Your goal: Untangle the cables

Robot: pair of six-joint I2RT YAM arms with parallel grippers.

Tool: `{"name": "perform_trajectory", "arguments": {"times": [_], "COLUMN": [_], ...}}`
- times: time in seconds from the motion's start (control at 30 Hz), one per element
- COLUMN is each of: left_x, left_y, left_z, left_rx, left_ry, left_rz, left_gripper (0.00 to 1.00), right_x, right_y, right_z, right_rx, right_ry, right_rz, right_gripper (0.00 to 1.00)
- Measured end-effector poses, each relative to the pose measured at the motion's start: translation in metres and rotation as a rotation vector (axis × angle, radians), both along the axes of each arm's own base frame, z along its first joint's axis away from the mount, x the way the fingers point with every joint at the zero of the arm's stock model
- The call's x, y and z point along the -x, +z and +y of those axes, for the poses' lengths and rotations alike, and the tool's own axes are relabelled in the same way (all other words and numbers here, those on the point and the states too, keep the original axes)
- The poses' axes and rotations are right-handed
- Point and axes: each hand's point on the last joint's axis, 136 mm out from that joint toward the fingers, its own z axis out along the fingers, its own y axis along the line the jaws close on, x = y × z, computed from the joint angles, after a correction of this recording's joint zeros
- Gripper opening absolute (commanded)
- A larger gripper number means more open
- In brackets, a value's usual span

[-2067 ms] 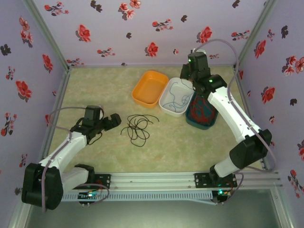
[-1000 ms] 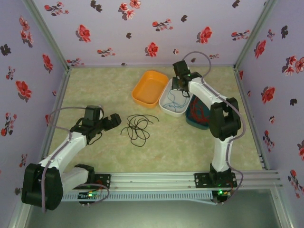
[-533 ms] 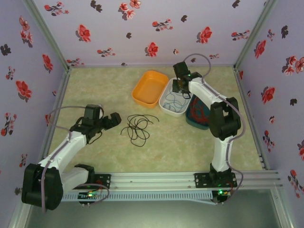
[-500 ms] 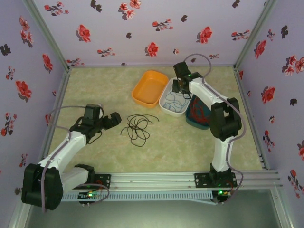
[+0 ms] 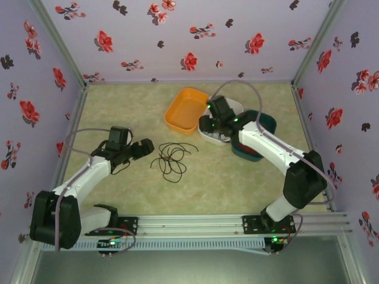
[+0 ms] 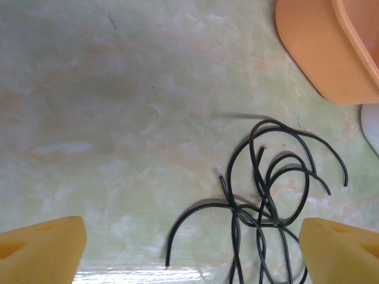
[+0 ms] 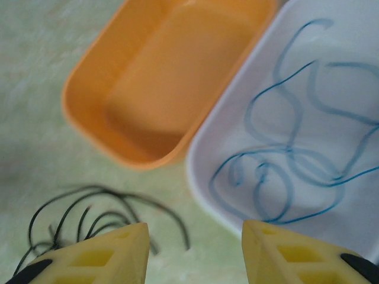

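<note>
From above, the black cable point(image 5: 172, 158) lies in loose loops on the counter point(image 5: 118, 112) just beside the left end effector point(image 5: 142, 149), and the right end effector point(image 5: 207, 123) hangs over the white tray point(image 5: 235, 105), which sits between the orange tray point(image 5: 186, 109) and the teal tray point(image 5: 266, 121). The left wrist view shows its jaws spread wide and gripping nothing, the black loops lying near the right-hand finger. The right wrist view shows jaws parted partway and empty above the white tray's rim, with the blue cable point(image 7: 288, 155) coiled inside that tray.

orange tray point(image 5: 188, 109) | white tray point(image 7: 251, 71) just beside | teal tray point(image 5: 269, 120) | marbled table point(image 5: 118, 106)
</note>
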Motion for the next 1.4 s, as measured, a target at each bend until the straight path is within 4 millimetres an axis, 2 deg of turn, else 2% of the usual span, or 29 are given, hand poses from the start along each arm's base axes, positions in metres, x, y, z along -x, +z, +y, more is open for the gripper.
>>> {"name": "perform_trajectory", "arguments": {"times": [0.13, 0.27, 0.4, 0.57, 0.67, 0.77, 0.83, 0.87, 0.93, 1.07, 1.13, 1.27, 1.4], "left_x": [-0.007, -0.014, -0.023, -0.028, -0.027, -0.028, -0.029, -0.029, -0.03, -0.032, -0.033, -0.028, -0.027], "left_y": [-0.009, -0.016, -0.023, -0.042, -0.048, -0.047, -0.045, -0.043, -0.038, -0.007, 0.011, 0.03, 0.063], "left_z": [-0.016, -0.036, -0.051, -0.06, -0.068, -0.076, -0.078, -0.079, -0.079, -0.08, -0.08, -0.074, -0.07], "left_rx": [0.029, 0.066, 0.096, 0.126, 0.147, 0.173, 0.181, 0.185, 0.189, 0.217, 0.235, 0.223, 0.223], "left_ry": [-0.025, -0.047, -0.048, -0.032, -0.031, -0.039, -0.043, -0.042, -0.045, -0.052, -0.058, -0.057, -0.066], "left_rz": [0.036, 0.052, 0.072, 0.117, 0.137, 0.135, 0.126, 0.123, 0.108, 0.029, -0.016, -0.052, -0.124], "left_gripper": [0.76, 0.67, 0.56, 0.45, 0.29, 0.06, 0.0, 0.0, 0.0, 0.0, 0.0, 0.0, 0.0], "right_x": [0.035, 0.052, 0.06, 0.063, 0.063, 0.063, 0.064, 0.065, 0.069, 0.078, 0.08, 0.081, 0.083], "right_y": [-0.031, -0.052, -0.064, -0.067, -0.069, -0.076, -0.085, -0.09, -0.101, -0.117, -0.119, -0.122, -0.139], "right_z": [0.026, 0.037, 0.044, 0.051, 0.054, 0.057, 0.06, 0.061, 0.064, 0.072, 0.074, 0.081, 0.082], "right_rx": [0.022, 0.005, -0.023, -0.053, -0.067, -0.077, -0.07, -0.064, -0.047, -0.021, -0.018, -0.03, -0.003], "right_ry": [0.068, 0.077, 0.066, 0.047, 0.033, 0.022, 0.02, 0.022, 0.029, 0.053, 0.059, 0.073, 0.077], "right_rz": [0.038, 0.048, 0.043, 0.019, 0.009, 0.015, 0.028, 0.037, 0.054, 0.077, 0.079, 0.073, 0.096], "right_gripper": [0.48, 0.53, 0.58, 0.63, 0.63, 0.63, 0.63, 0.63, 0.63, 0.63, 0.63, 0.63, 0.63]}}
